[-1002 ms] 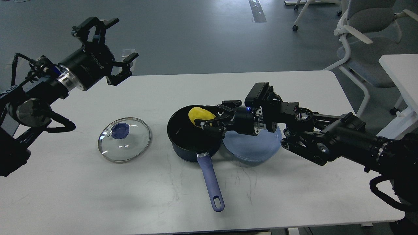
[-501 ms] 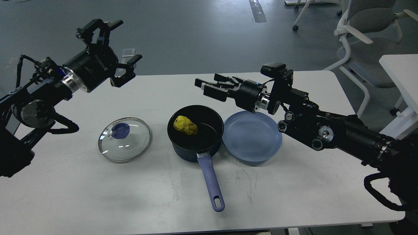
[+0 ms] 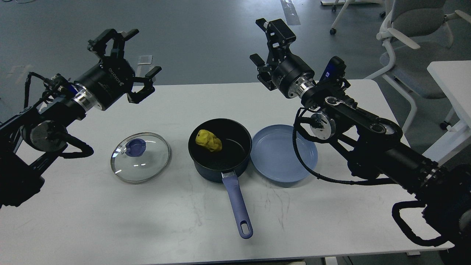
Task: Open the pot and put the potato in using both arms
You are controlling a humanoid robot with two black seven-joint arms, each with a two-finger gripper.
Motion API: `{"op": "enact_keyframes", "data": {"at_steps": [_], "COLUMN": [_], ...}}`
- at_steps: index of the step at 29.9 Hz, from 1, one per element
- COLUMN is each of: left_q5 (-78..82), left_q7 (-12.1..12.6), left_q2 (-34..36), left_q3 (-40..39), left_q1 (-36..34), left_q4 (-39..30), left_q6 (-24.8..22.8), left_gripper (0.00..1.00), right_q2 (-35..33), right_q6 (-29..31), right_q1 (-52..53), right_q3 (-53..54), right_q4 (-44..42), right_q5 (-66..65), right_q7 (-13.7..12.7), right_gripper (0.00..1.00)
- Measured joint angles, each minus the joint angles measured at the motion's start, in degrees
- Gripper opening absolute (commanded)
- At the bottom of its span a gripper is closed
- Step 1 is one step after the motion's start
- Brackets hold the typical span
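Observation:
A dark pot (image 3: 206, 165) with a blue handle (image 3: 237, 200) stands uncovered at the table's middle. A yellow potato (image 3: 208, 140) lies inside it, at the left. The glass lid (image 3: 140, 157) with a blue knob lies flat on the table left of the pot. My left gripper (image 3: 127, 60) is open and empty, raised above the table's far left. My right gripper (image 3: 268, 46) is open and empty, raised high above the table's far edge, behind the pot and plate.
An empty blue plate (image 3: 283, 152) sits against the pot's right side. A white office chair (image 3: 412, 44) and another white table (image 3: 450, 84) stand to the right, off the table. The white table (image 3: 110, 221) ends near the bottom of the view.
My right gripper let go of the potato into the pot, then rose and pulled back to the far edge. The potato settled at the pot's left. My left gripper shifted slightly right.

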Motion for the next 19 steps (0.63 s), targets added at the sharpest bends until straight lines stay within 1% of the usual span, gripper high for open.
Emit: {"op": "enact_keyframes", "data": {"at_steps": [5, 10, 14, 19], "left_q5": [-0.5, -0.7, -0.7, -0.7], "left_q7": [0.0, -0.1, -0.1, -0.1], "left_q2": [0.0, -0.5, -1.3, -1.3], "left_q3": [0.0, -0.6, -2.5, -2.9], "left_q1": [0.4, 2.5, 4.2, 4.5], "left_q4": [0.0, 0.0, 0.0, 0.0], "left_q6": [0.0, 0.0, 0.0, -0.1], "left_gripper": [0.98, 0.98, 0.98, 0.98], "right_q2": [0.6, 0.5, 0.5, 0.5], "right_q6": [0.0, 0.2, 0.1, 0.3], "right_q1": [-3.0, -4.4, -3.6, -1.5], "right_q3": [3.5, 4.7, 4.8, 4.5], "right_q4": [1.4, 2.5, 2.5, 2.3], "right_q5": [4.0, 7.2, 7.4, 7.4], "right_q7": [-0.1, -0.6, -1.8, -1.9], "right_gripper": [1.00, 1.00, 1.00, 1.00]}}
